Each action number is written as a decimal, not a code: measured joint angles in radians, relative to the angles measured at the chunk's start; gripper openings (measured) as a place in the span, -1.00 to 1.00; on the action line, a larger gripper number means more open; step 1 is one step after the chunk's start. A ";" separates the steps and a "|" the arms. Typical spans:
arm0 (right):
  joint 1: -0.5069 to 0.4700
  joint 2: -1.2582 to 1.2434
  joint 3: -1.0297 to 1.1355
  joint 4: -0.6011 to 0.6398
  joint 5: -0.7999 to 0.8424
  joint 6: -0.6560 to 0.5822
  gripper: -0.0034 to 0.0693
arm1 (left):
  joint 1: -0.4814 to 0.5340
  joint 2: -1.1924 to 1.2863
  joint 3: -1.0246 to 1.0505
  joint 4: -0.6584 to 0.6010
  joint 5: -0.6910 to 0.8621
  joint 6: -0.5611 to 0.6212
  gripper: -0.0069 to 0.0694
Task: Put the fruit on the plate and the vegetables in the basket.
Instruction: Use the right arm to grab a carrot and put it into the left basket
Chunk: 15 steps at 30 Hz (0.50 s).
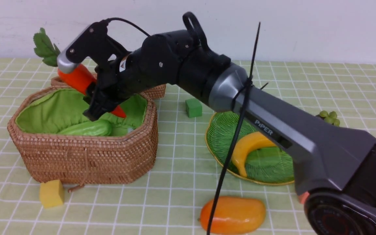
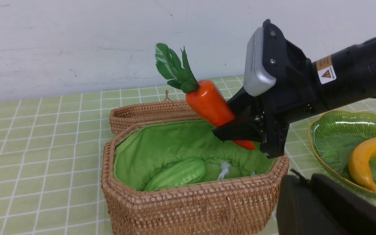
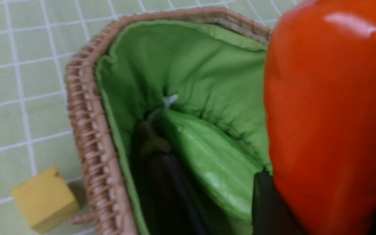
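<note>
My right gripper (image 1: 101,104) is shut on an orange-red carrot (image 1: 77,78) and holds it tilted over the open wicker basket (image 1: 86,153), leaves up and away from me. Up close, the carrot (image 3: 328,114) fills the right side of the right wrist view. A ridged light-green gourd (image 1: 86,129) lies in the basket's green lining, and a dark eggplant (image 3: 165,182) lies beside the gourd (image 3: 207,156). A yellow banana (image 1: 246,147) rests on the green leaf plate (image 1: 220,133). An orange mango (image 1: 233,213) lies on the cloth in front of the plate. My left gripper (image 2: 305,178) is shut and empty, away from the basket (image 2: 191,205).
A green foam cube (image 1: 193,107) sits between basket and plate. A yellow cube (image 1: 51,193) lies at the basket's near left corner. The wicker lid (image 2: 148,112) hangs open behind the basket. A small green cluster (image 1: 330,117) shows behind my right arm.
</note>
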 joint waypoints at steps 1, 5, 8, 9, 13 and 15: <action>0.000 0.001 0.000 -0.004 -0.001 0.000 0.15 | 0.000 0.000 0.000 0.000 0.000 0.000 -0.72; 0.001 0.001 -0.001 -0.015 0.013 0.000 0.80 | 0.000 0.000 0.000 -0.001 0.001 -0.001 -0.72; 0.001 -0.008 -0.001 -0.024 0.062 0.004 0.93 | 0.000 0.000 0.000 -0.001 0.001 -0.001 -0.72; 0.001 -0.019 -0.001 -0.029 0.100 0.016 0.94 | 0.000 0.000 0.000 -0.001 -0.001 -0.001 -0.72; 0.001 -0.109 -0.001 -0.063 0.275 0.109 0.79 | 0.000 0.000 0.000 -0.004 -0.014 -0.001 -0.72; -0.003 -0.178 -0.001 -0.126 0.397 0.190 0.60 | 0.000 0.000 0.000 -0.012 -0.013 -0.001 -0.72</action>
